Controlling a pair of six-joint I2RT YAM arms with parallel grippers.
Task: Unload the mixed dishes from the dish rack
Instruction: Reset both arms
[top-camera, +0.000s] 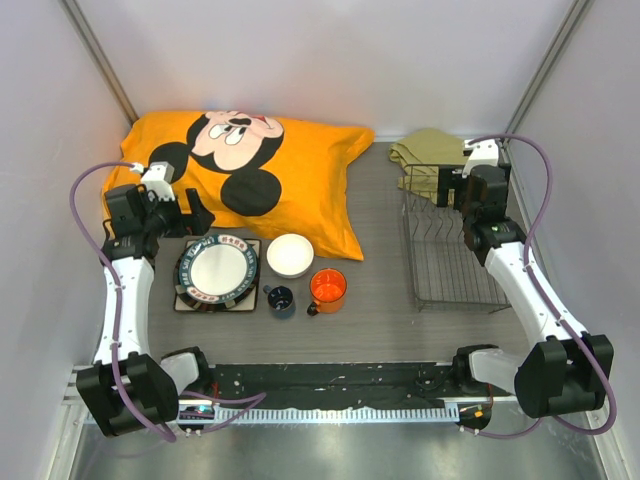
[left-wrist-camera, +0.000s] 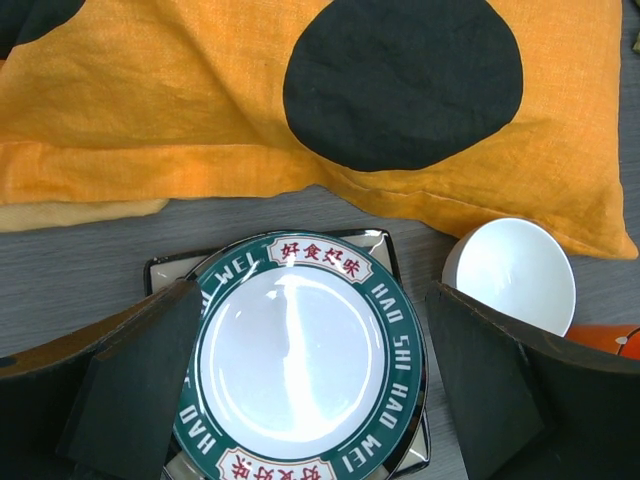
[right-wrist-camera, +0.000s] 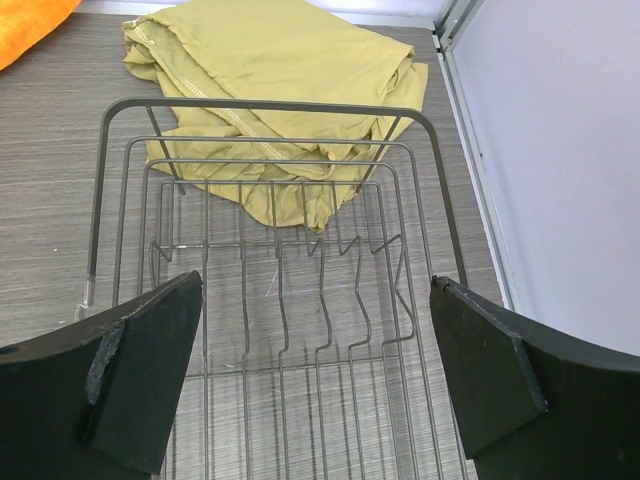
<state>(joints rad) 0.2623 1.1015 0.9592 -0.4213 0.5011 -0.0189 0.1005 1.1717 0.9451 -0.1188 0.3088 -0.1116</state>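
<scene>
White walls (top-camera: 330, 50) ring the grey wooden table (top-camera: 380, 290). The dark wire dish rack (top-camera: 452, 255) touches a green cloth (top-camera: 425, 150). Left gripper (left-wrist-camera: 312, 385) and right gripper (right-wrist-camera: 315, 380) stand wide open.

Twin arms, white over black.
Left arm (top-camera: 125, 290) and right arm (top-camera: 530, 285): white link shells, black joint blocks, a mauve cable (top-camera: 75, 200) looping off each. Left hand (top-camera: 185, 220), right hand (top-camera: 455, 190): broad matte-black fingers (right-wrist-camera: 140, 380), one edge scuffed grey.
</scene>
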